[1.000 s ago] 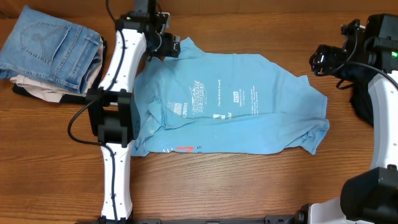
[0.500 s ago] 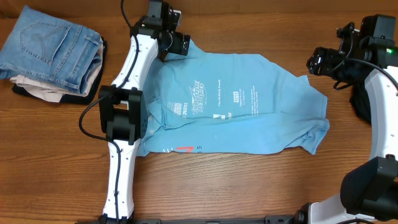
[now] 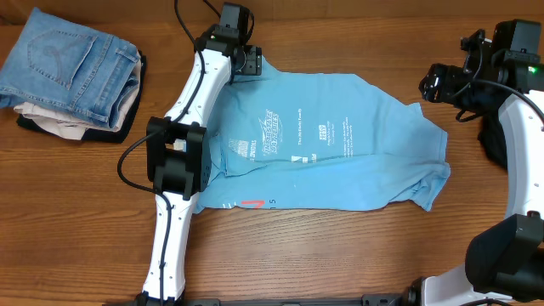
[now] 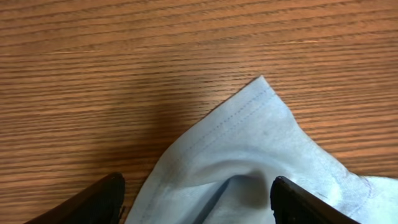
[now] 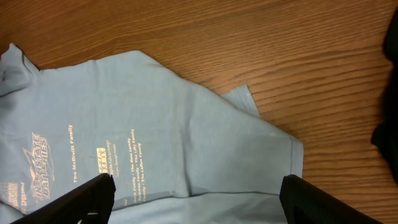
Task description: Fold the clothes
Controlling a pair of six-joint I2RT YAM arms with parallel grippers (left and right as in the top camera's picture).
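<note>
The sky-blue T-shirt (image 3: 323, 144) lies spread and partly folded on the wooden table, with white print in the middle and red lettering near its front edge. My left gripper (image 3: 246, 61) is open at the shirt's far left corner. In the left wrist view its fingers straddle a raised fold of that corner (image 4: 249, 143) without closing on it. My right gripper (image 3: 432, 85) is open and empty, hovering beyond the shirt's far right corner. The right wrist view looks down on the shirt's printed area (image 5: 124, 149) and sleeve.
A stack with faded blue jeans (image 3: 68, 64) on top sits at the far left of the table. A dark cloth (image 3: 495, 136) lies at the right edge, also seen in the right wrist view (image 5: 387, 124). Bare wood runs along the front.
My left gripper has moved right along the shirt's far edge to its far left corner. My right gripper has lowered slightly. The shirt has not moved.
</note>
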